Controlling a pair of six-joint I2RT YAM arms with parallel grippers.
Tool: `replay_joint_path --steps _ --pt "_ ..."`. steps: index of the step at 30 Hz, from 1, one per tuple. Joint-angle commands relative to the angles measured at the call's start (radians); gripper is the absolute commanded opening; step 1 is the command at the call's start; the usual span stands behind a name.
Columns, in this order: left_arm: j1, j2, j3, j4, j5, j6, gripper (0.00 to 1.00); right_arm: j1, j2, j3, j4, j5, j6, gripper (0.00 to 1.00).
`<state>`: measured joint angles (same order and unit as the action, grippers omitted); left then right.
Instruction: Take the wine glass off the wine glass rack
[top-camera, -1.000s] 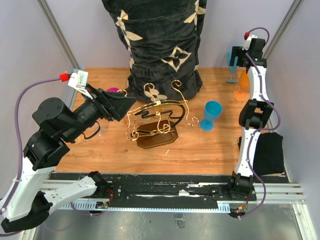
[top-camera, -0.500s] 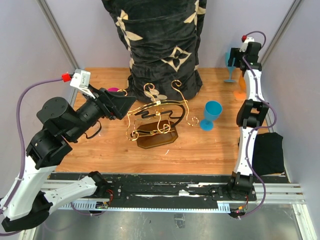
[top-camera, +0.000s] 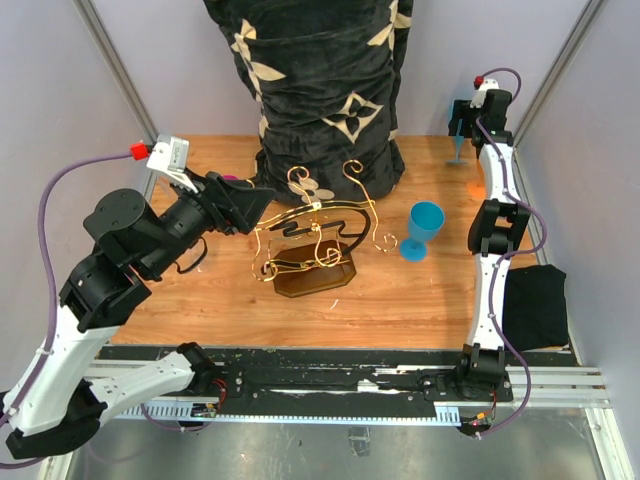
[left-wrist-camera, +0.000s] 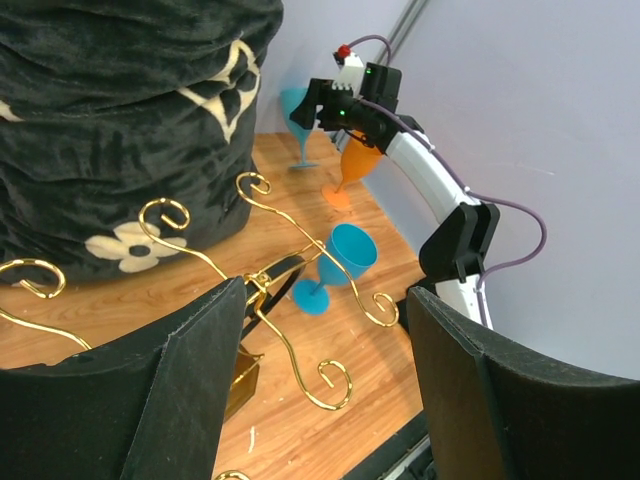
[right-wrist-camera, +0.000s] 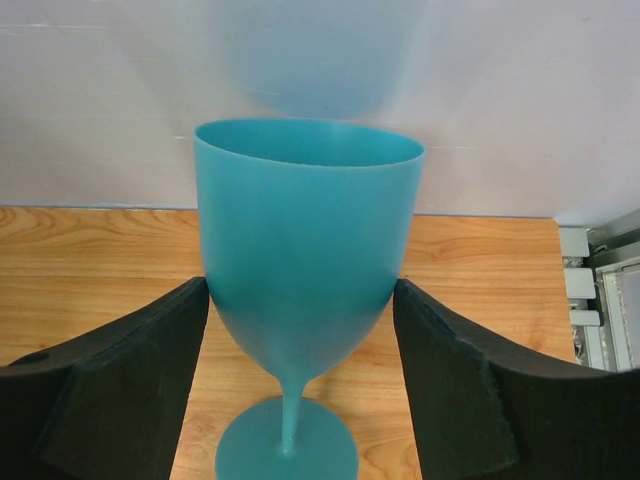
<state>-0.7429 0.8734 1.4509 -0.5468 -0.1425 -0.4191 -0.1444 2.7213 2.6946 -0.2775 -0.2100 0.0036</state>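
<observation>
Right wrist view: the teal glass (right-wrist-camera: 305, 230) is seen upright between the fingers of the right pincer (right-wrist-camera: 300, 295). Its stem is vertical and its foot is on the table (right-wrist-camera: 90, 250), in the far right corner. The pads are set close against both sides of the bowl; whether it is squeezed cannot be told. This glass is off the rack (top-camera: 316, 277) and well apart from it.

No glass is seen hanging on the rack's gold arms. The left pincer (left-wrist-camera: 328, 300) is held wide with nothing in it, just left of the rack, and is by far the nearer one. The scrolled wires lie straight ahead of it, to the right in the scene. A magenta patch (top-camera: 226, 180) is seen just beyond it, beside the rack's far left scroll. It cannot be told whether this is a glass or whether it hangs there. If it is, the coming move is judged to fall to the left arm, as a short reach toward the far side.

Counted: one rack and two pincers. Three glasses are plainly seen, the teal glass, the blue glass (top-camera: 424, 222) and the orange glass (left-wrist-camera: 357, 165), all standing at the right. One black bundle (top-camera: 320, 80) is set behind the rack.
</observation>
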Motion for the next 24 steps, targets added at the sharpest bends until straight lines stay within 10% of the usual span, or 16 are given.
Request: replay_joint_path --steps 1,11,24 --pt "-0.001 0.007 0.011 0.041 -0.024 0.024 0.71 0.022 0.049 0.044 0.080 -0.003 -0.010 0.67" --pt "-0.001 0.007 0.003 0.046 -0.033 0.017 0.71 0.042 -0.027 -0.045 0.140 -0.006 -0.032 0.03" --pt "-0.001 -0.040 -0.019 0.048 -0.044 0.007 0.70 0.098 -0.391 -0.590 0.471 0.014 -0.107 0.00"
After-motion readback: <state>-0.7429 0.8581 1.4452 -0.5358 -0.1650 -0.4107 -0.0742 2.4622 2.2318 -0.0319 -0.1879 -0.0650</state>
